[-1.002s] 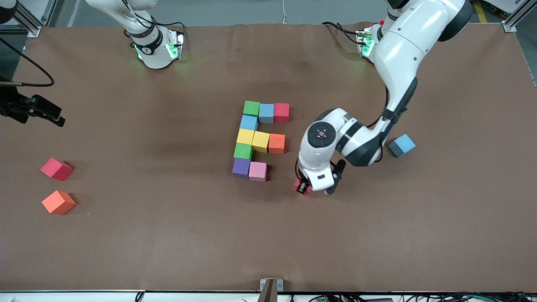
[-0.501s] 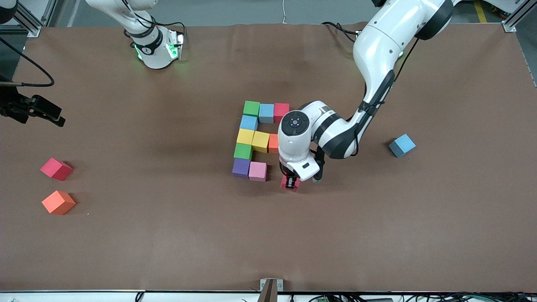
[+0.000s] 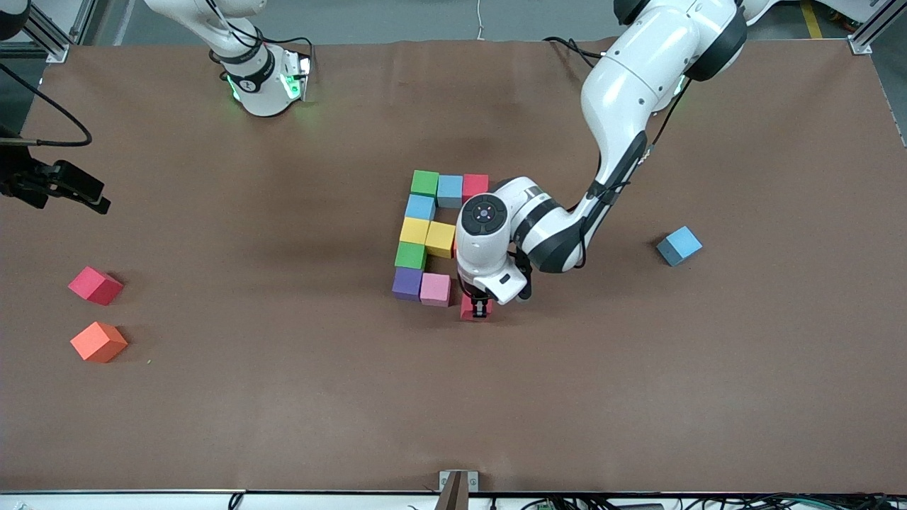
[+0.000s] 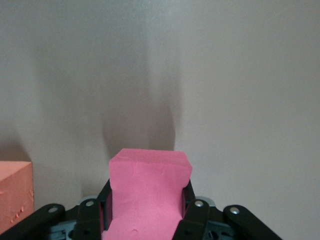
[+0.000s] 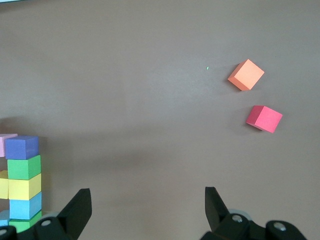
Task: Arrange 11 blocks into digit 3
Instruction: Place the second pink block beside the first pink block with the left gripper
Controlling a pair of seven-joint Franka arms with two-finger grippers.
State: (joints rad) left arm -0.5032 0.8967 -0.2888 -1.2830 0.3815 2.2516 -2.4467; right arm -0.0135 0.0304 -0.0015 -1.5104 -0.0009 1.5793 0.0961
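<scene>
Carried closer, the red block (image 3: pixel 473 307) sits clamped in the left gripper (image 3: pixel 480 309) beside the pink block (image 3: pixel 435 289); right gripper (image 5: pixel 145 210) waits, jaws wide and empty.

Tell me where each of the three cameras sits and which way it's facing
Front view: high across the table, facing both bases; left gripper holds a red block beside the pink block.
Left wrist view: over its fingers, shut on that block.
Right wrist view: over its open gripper, toward loose orange and red blocks.
Shared: the held block.
</scene>
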